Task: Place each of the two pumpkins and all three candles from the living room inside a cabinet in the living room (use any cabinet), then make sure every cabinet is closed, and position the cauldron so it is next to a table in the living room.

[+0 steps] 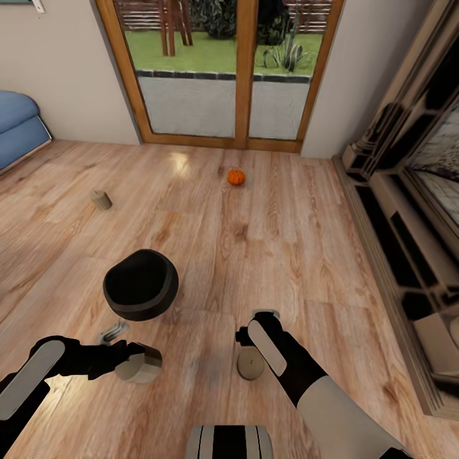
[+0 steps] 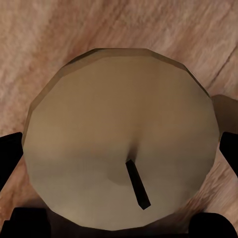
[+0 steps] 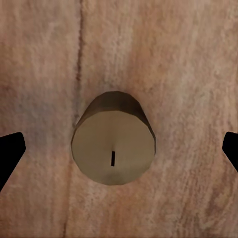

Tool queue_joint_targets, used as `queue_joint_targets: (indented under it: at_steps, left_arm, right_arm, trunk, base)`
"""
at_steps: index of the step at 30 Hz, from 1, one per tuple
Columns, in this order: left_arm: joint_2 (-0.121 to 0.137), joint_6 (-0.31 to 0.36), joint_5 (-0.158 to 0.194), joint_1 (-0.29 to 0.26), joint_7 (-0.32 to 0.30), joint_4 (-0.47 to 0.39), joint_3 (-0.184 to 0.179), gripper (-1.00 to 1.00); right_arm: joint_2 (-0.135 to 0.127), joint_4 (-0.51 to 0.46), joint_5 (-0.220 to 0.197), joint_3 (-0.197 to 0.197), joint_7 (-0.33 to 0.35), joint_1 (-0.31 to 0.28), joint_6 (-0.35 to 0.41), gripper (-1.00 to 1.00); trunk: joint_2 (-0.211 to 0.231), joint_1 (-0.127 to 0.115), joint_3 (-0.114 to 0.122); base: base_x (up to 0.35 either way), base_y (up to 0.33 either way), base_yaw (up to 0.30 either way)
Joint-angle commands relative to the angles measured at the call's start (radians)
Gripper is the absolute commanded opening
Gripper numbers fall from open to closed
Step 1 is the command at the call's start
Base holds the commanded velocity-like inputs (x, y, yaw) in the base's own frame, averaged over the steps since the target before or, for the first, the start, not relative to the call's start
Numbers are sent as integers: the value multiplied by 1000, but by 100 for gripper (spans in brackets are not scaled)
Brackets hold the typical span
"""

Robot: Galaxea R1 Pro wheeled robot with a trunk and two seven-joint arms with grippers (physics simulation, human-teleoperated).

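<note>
- Lower left of the head view: our left gripper (image 1: 131,357) is clamped on a candle (image 1: 139,364). In the left wrist view that candle (image 2: 121,139) sits wick-up between the dark fingers (image 2: 11,153).
- Lower centre: our right gripper (image 1: 250,331) hovers, jaws spread wide, above a second candle (image 1: 250,365) standing on the wood floor (image 1: 287,242); the right wrist view shows it (image 3: 113,146) centred and untouched.
- A third candle (image 1: 101,200) lies at left, the pumpkin (image 1: 236,177) at upper centre, the cauldron (image 1: 140,284) at centre left, the cabinet (image 1: 408,255) along the right edge.
- We judge the candles light, rigid and smooth-sided, best pinched across the round wall at mid-height, with moderate squeeze to avoid slipping.
</note>
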Motion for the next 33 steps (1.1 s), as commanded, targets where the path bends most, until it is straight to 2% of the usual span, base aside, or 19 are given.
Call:
queue_joint_targets:
  at_steps: [1, 10, 12, 13, 15, 16, 19, 20, 21, 23, 28, 33]
  left_arm:
    - [1, -1, 12, -1, 10, -1, -1, -100]
    - [1, 3, 15, -1, 10, -1, -1, -100]
    - [3, 5, 30, -1, 6, -1, -1, -100]
    - [5, 5, 55, -1, 4, -1, 0, -100]
    - [14, 7, 138, 1, 1, -1, 2, -100]
    - [16, 7, 157, 2, 1, -1, 2, -100]
    - [48, 8, 296, 28, -3, -36, 6, -100]
    - [52, 8, 310, 29, -3, -39, 6, -100]
    - [59, 8, 346, 34, -3, -45, 6, -100]
    - [65, 8, 377, 40, -3, -49, 9, -100]
    - [73, 8, 400, 51, -5, -53, 27, -100]
    - [79, 8, 456, 57, -5, -53, 35, -100]
  right_arm:
    - [0, -1, -10, 3, -10, -1, -3, 100]
    - [0, -2, -9, 15, -9, -1, -20, 100]
    - [-1, -2, -9, 17, -9, -1, -28, 100]
    - [-1, -2, -9, 17, -9, -1, -31, 100]
    - [-1, -2, -9, 17, -9, -1, -35, 100]
    - [-1, -2, -9, 17, -9, -1, -36, 100]
    - [-2, -3, -8, 18, -9, -1, -37, 100]
    - [-2, -3, -8, 18, -9, -1, -37, 100]
    - [-2, -3, -7, 18, -9, -1, -38, 100]
    - [-2, -3, -7, 18, -9, -1, -41, 100]
    - [-2, -4, -6, 18, -8, -1, -54, 100]
    - [-2, -5, -6, 23, -8, -1, -59, 100]
  trunk:
    - [-1, 0, -5]
    - [-3, 4, -40]
    - [-3, 5, -47]
    - [-3, 6, -51]
    - [-4, 6, -59]
    - [-4, 7, -63]
    - [-4, 7, -63]
    - [-4, 7, -63]
    - [-4, 7, -67]
    - [-5, 8, -74]
    - [-6, 11, -94]
    - [-6, 11, -101]
  base:
    - [0, 0, 0]
    - [0, 0, 0]
    - [0, 0, 0]
    - [0, 0, 0]
    - [0, 0, 0]
    - [0, 0, 0]
    - [0, 0, 0]
    - [0, 0, 0]
    - [0, 0, 0]
    - [0, 0, 0]
    - [0, 0, 0]
    - [0, 0, 0]
